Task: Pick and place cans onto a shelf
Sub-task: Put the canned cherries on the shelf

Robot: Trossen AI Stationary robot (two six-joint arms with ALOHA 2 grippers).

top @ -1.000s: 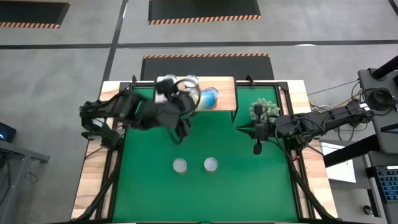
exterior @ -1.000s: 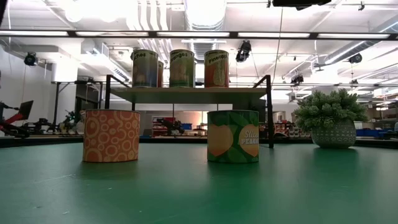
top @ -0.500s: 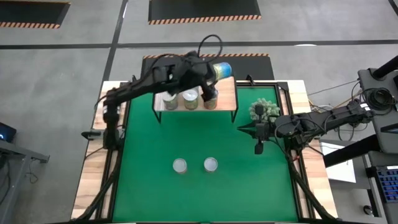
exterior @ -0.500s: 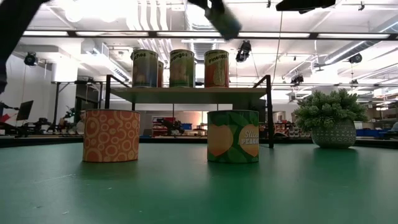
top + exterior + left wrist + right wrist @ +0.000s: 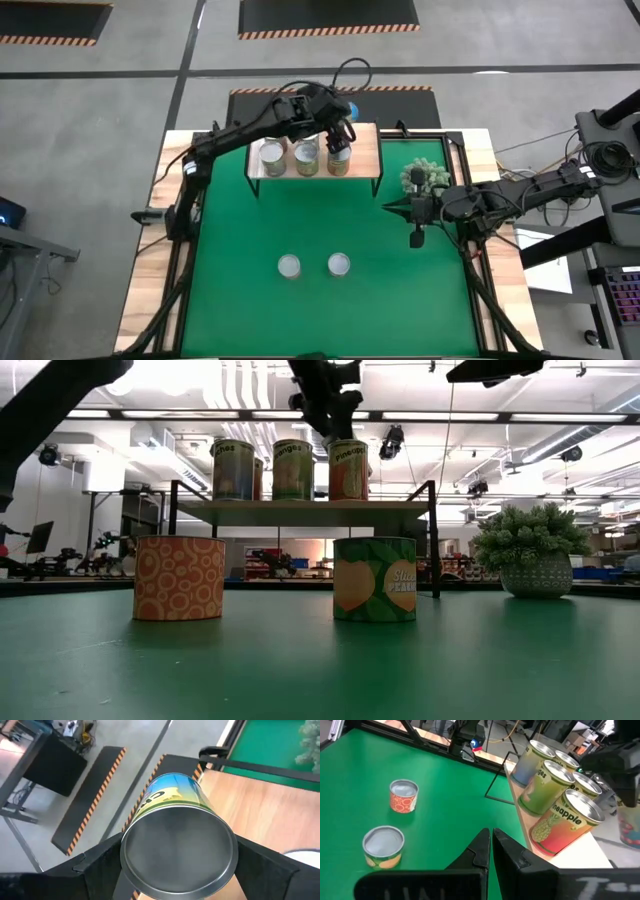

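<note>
On the green mat [image 5: 320, 670] that covers the desk, nearest the low camera, stand two cans side by side and apart: an orange can with a ring pattern [image 5: 179, 578] and a green can with peach pictures [image 5: 375, 579]. From above they are the two silver tops near the mat's middle. The mat lies inside a black frame, with light wood of the desk [image 5: 140, 300] showing at both sides.

To the right, the right gripper [image 5: 415, 238] hangs over the mat's edge with its fingers closed together and nothing between them. Just behind it sits a spiky pale-green plant in a speckled pot [image 5: 530, 550].

Farther back stands the shelf [image 5: 300, 511], a light-wood plank on thin black legs. Three cans [image 5: 304, 156] stand upright in a front row on it, with at least one more behind them in the right wrist view. The left arm reaches across to the shelf's back edge, where the left gripper [image 5: 338, 112] has its fingers spread wide around a blue and yellow can [image 5: 172, 805], lying tilted between them above the plank's far side.

Beyond the desk is grey floor with black panels edged in orange stripes [image 5: 325, 18]. The low view shows a workshop hall with ceiling strip lights [image 5: 560, 415] and pipes.
</note>
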